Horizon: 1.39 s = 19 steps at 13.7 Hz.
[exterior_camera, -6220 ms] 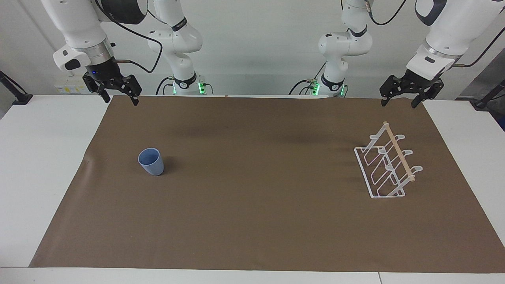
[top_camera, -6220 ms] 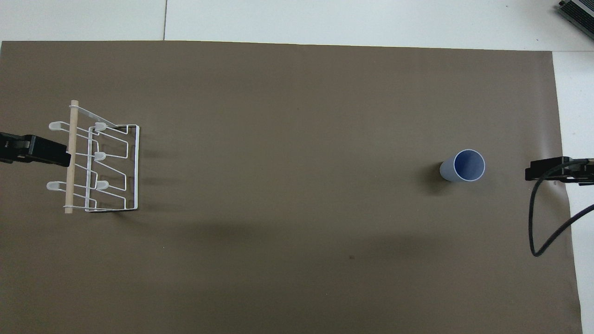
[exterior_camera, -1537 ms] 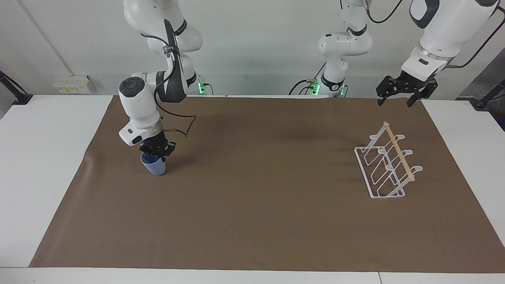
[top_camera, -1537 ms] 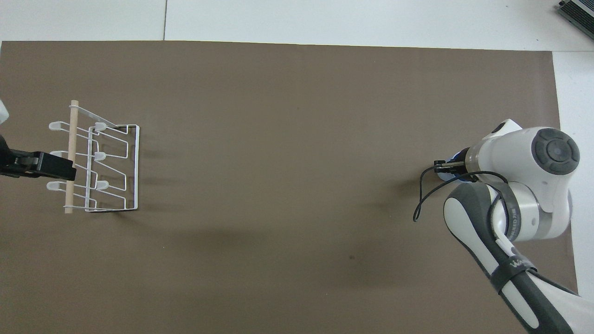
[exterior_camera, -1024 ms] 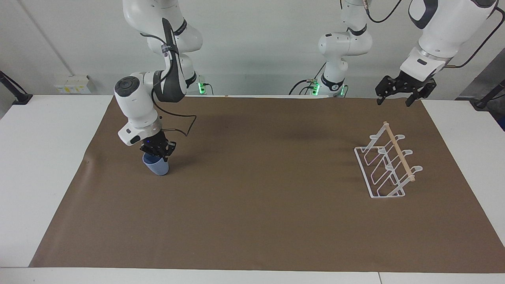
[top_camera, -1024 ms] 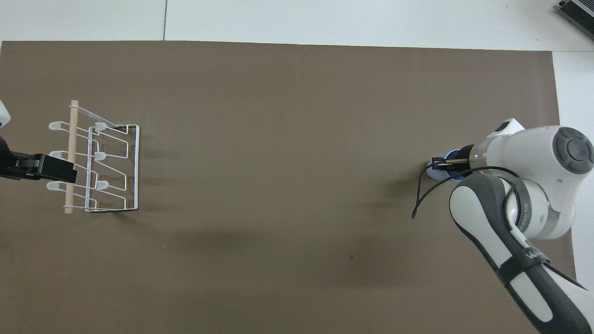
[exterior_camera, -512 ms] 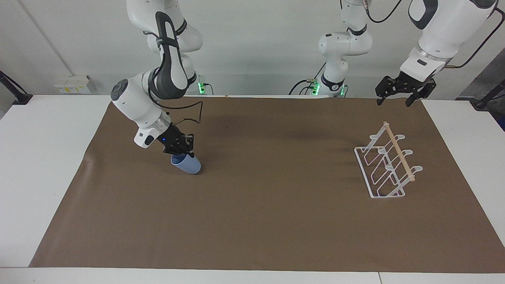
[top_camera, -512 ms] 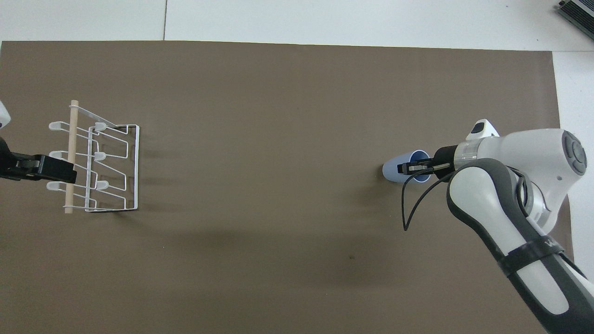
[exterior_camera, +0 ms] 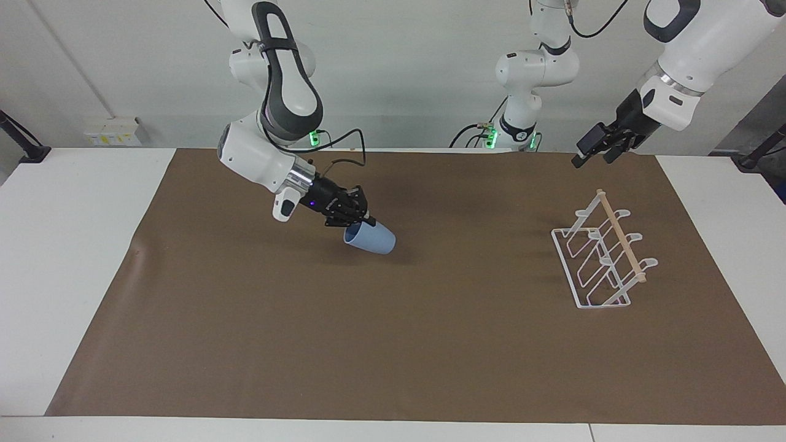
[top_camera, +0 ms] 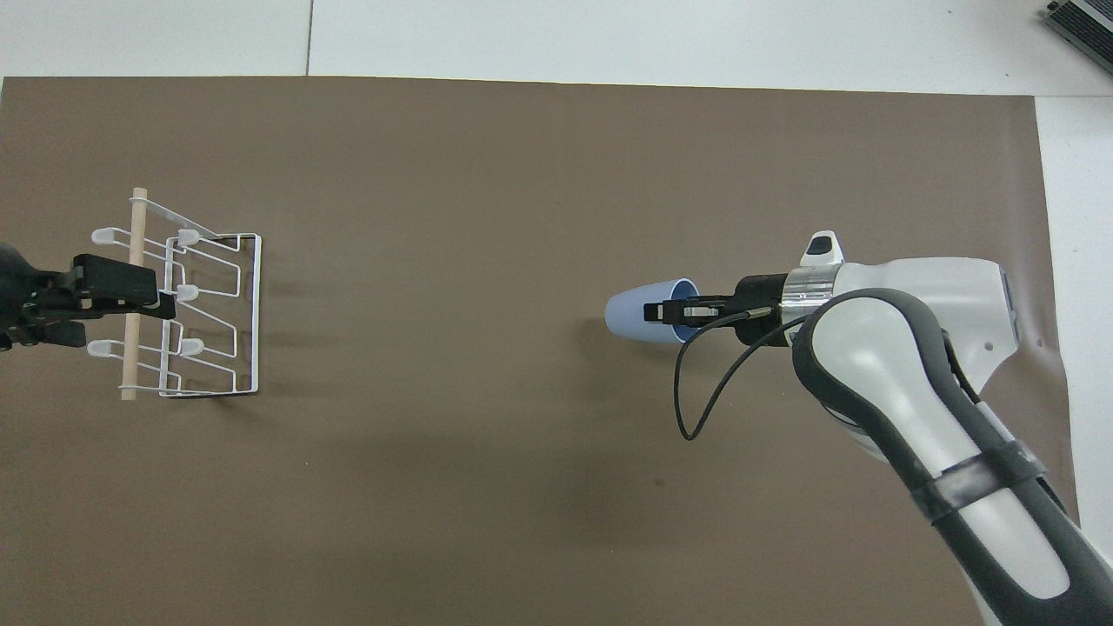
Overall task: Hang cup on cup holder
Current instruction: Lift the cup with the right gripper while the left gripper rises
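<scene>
Right gripper [exterior_camera: 356, 222] clamped on the rim of the light-blue cup [exterior_camera: 370, 237], one finger apparently inside the mouth. In the facing view this sits a little left of frame centre. The cup is off the brown mat [exterior_camera: 393, 344], tipped well onto its side, closed bottom pointing toward the left arm's end of the table; its shadow falls on the mat just beneath. In the overhead view the same cup [top_camera: 642, 311] shows right of centre, with the right gripper [top_camera: 674, 311] at its open mouth.

The tilt looks deliberate to me: a rim grip leaves the mouth free, and laying the cup over begins to line it up for sliding onto an angled prong.

White wire cup holder [exterior_camera: 605, 255] stands on the mat at right of the facing frame, wooden dowel on top, all prongs bare. Cup and holder well apart.

Left gripper [exterior_camera: 599, 147] waits in the air, upper right of the facing view, high above the mat by the cup holder; in the overhead view the left gripper [top_camera: 113, 283] overlaps the cup holder [top_camera: 204, 313] at frame left. Its fingers are spread wide.

Carry stage; hanging not yet begun.
</scene>
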Motion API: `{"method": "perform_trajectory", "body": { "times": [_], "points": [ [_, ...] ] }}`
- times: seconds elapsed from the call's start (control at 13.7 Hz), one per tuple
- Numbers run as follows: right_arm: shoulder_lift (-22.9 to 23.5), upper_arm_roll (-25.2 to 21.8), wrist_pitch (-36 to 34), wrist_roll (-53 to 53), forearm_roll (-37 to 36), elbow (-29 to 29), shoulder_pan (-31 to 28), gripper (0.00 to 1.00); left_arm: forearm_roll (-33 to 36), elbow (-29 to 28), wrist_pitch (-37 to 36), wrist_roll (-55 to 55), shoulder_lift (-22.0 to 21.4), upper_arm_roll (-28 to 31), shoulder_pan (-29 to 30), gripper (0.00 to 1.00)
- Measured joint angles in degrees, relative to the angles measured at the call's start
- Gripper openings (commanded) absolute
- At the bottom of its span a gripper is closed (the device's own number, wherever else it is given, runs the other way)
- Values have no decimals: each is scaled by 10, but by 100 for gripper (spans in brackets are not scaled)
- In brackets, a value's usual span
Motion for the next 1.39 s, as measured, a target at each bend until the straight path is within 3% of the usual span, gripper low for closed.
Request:
{"method": "perform_trajectory", "body": {
  "times": [0.37,0.66,1.02,1.39],
  "points": [
    [-1,47,-1,0,144,51,0,0,-115,-34,42,-282,-14,0,3,100],
    [-5,79,7,11,195,87,0,0,-227,-108,118,-458,-47,-1,3,100],
    [-6,135,74,31,227,118,-1,0,-333,-155,160,-509,-77,-6,2,100],
    [-6,182,126,32,276,145,1,0,-356,-156,167,-521,-79,-19,1,100]
  ]
}}
